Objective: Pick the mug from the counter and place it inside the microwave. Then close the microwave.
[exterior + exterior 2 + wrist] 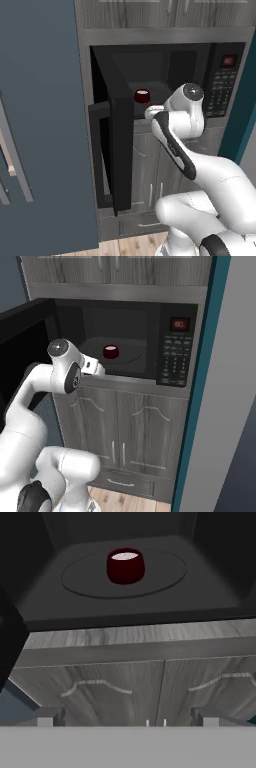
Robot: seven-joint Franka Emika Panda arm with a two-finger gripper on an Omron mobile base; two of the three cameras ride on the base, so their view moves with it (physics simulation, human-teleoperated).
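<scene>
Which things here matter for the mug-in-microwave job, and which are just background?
Job:
- mug, sitting on the turntable inside
- microwave, its door swung open
- gripper, open, holding nothing, outside the opening

Background:
- lower cabinet doors
- upper cabinets
- keypad
- wood floor

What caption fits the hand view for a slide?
Dark red mug upright on the turntable inside the open microwave, grey cabinet doors below.

mug point(125, 565) upright on turntable point(165, 579), inside microwave point(176, 346)
</scene>
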